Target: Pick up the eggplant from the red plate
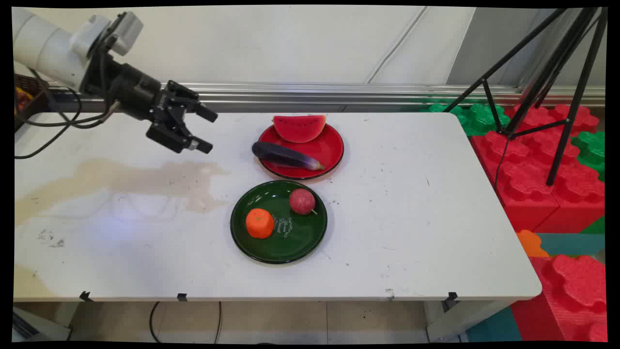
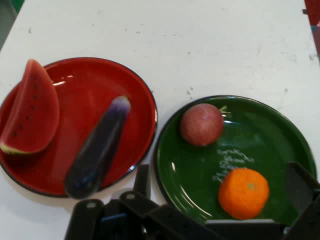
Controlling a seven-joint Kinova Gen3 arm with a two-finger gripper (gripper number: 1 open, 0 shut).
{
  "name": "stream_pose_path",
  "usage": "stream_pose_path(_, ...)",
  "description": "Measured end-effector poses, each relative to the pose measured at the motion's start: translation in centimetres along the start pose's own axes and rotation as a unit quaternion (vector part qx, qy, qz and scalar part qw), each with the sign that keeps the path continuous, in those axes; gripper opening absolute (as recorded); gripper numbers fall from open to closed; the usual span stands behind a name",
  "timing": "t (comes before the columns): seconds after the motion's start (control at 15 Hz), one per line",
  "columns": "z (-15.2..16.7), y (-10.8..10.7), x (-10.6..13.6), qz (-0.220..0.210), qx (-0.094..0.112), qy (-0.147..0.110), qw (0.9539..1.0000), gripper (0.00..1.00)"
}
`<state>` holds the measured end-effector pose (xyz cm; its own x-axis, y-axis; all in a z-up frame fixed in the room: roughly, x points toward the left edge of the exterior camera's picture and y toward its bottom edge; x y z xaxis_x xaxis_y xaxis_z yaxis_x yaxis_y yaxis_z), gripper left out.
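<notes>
While the gripper [image 1: 207, 130] hangs open and empty above the worktop [image 1: 411, 218], the eggplant [image 1: 286, 156] lies nearest, to its right on the red plate [image 1: 334, 150], long axis running toward the gripper.

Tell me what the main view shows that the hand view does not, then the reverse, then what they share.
Only the main view: the black tripod, the red and green foam blocks, and the open black two-finger tool raised left of the plates. Only the hand view: nothing further. Both: the round red plate bearing the watermelon slice and purple eggplant; the round green plate bearing the orange mandarin and reddish round fruit.
</notes>
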<state>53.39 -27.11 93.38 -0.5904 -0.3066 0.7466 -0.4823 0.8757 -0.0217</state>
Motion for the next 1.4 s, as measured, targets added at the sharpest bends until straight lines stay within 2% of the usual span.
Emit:
stream_pose_path(0.53,4.7,-3.3,1.7,0.033,0.021,0.002,0.9992,1.0)
stream_pose_path(1.07,10.4,-6.1,2.5,0.055,0.036,-0.018,0.9977,1.0)
stream_pose_path(1.4,14.2,-7.7,2.5,0.067,0.041,-0.04,0.9961,1.0)
